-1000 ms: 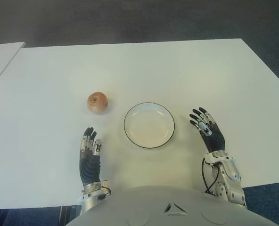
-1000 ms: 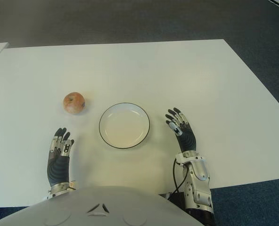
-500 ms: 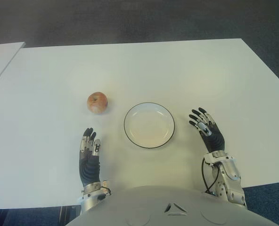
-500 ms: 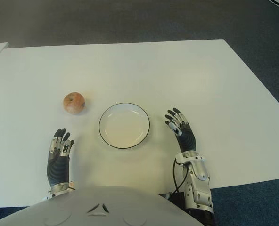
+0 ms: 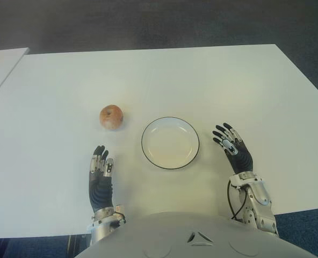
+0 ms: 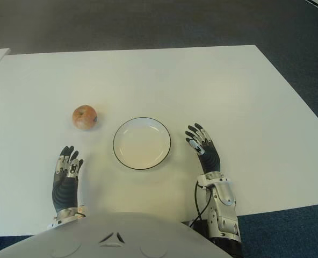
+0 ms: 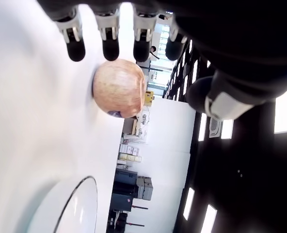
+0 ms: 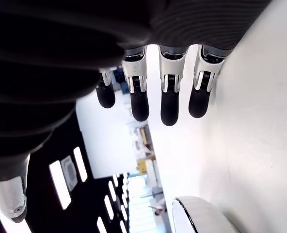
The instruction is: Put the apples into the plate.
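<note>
Nothing of the task is done yet. The one apple (image 5: 111, 116) in view sits on the white desk (image 5: 212, 75), left of centre in the eye views, just left of the plate (image 5: 170, 143) and apart from it. The plate, at centre, holds nothing. The left hand (image 5: 100, 180) shows below the apple in the lower left, fingers apart and holding nothing. The right hand (image 5: 233, 150) shows right of the plate, fingers likewise spread and bare. Grasping, carrying and placing the apple all remain.
</note>
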Robot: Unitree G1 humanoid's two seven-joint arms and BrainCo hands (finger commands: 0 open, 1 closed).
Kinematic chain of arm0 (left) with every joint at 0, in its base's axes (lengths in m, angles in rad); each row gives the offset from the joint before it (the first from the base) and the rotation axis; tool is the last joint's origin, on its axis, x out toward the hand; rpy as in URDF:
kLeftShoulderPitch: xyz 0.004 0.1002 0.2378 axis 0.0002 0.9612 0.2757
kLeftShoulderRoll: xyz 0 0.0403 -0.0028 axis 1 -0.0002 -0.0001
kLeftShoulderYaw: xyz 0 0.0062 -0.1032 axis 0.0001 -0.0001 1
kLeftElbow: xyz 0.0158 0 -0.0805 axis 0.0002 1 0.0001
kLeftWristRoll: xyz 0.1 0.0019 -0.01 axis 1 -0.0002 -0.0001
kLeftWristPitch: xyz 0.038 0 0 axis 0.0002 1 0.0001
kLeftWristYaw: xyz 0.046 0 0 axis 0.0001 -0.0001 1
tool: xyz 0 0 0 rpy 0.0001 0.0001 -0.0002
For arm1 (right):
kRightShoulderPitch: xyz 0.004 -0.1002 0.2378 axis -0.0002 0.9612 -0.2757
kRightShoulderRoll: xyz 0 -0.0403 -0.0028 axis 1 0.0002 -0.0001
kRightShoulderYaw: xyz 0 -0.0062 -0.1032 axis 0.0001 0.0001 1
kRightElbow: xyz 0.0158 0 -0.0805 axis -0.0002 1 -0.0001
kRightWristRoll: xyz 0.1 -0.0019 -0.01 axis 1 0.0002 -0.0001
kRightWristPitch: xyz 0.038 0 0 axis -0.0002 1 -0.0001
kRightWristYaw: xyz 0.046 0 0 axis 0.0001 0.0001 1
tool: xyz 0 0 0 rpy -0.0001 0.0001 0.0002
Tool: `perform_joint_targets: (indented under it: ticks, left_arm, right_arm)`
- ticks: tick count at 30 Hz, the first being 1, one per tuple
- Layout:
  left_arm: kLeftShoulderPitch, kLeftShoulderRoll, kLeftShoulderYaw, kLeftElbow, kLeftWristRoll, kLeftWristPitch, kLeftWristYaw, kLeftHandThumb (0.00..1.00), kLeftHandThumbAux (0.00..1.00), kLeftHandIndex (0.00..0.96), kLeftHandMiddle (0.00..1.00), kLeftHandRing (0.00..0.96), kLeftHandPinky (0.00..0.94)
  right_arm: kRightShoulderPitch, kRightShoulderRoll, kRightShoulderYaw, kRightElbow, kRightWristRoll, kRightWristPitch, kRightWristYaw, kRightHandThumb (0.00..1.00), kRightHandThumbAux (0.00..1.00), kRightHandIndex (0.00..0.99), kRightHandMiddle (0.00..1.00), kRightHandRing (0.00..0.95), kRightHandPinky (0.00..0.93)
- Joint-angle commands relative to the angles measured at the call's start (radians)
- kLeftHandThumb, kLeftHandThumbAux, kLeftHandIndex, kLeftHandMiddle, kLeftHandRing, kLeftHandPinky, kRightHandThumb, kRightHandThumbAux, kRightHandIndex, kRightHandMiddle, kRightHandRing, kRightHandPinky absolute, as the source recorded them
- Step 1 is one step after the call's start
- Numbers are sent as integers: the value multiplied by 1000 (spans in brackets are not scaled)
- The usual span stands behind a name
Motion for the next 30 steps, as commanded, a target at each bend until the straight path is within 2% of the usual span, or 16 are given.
perform_joint_targets:
  ticks: [1, 3, 5, 9, 12, 15, 20, 24, 29, 30]
  left_arm:
    - [-20, 15, 21, -200, 112, 187, 16, 220, 570, 13, 0, 0, 2]
    - [-22, 27, 28, -257, 144, 257, 5, 225, 588, 10, 0, 0, 3]
    - [-29, 58, 47, -348, 156, 368, -27, 228, 603, 9, 0, 0, 17]
    - [-67, 101, 103, -424, 135, 490, -78, 232, 609, 12, 0, 0, 36]
    - [-128, 142, 184, -466, 90, 566, -122, 232, 602, 26, 0, 0, 42]
    - [-175, 158, 227, -498, 65, 635, -145, 237, 600, 42, 0, 0, 47]
    - [-316, 214, 316, -531, 8, 781, -189, 258, 610, 74, 5, 4, 64]
    - [-389, 251, 352, -536, -8, 855, -219, 272, 617, 95, 20, 23, 97]
    - [-445, 322, 362, -527, 19, 867, -268, 290, 607, 114, 40, 41, 104]
    - [-476, 350, 349, -534, 49, 884, -269, 293, 605, 117, 44, 45, 105]
  right_arm:
    - [-17, 14, 5, 18, -12, 31, -30, 294, 587, 122, 186, 177, 188]
    - [-20, 16, 8, 19, -17, 35, -41, 293, 591, 135, 188, 176, 186]
    - [-22, 20, 10, 17, -21, 47, -54, 296, 596, 153, 190, 174, 181]
    - [-27, 23, 15, 14, -26, 65, -72, 305, 601, 173, 191, 172, 178]
    - [-32, 25, 19, 17, -30, 72, -82, 309, 600, 180, 193, 175, 191]
    - [-36, 25, 21, 22, -32, 75, -87, 307, 599, 182, 193, 177, 195]
    - [-46, 24, 24, 33, -33, 72, -87, 296, 599, 177, 189, 175, 192]
    - [-52, 23, 25, 39, -35, 69, -88, 304, 609, 178, 190, 175, 188]
    - [-64, 22, 25, 51, -39, 70, -91, 325, 624, 188, 200, 187, 202]
    - [-67, 21, 26, 55, -40, 70, -92, 329, 627, 188, 204, 191, 205]
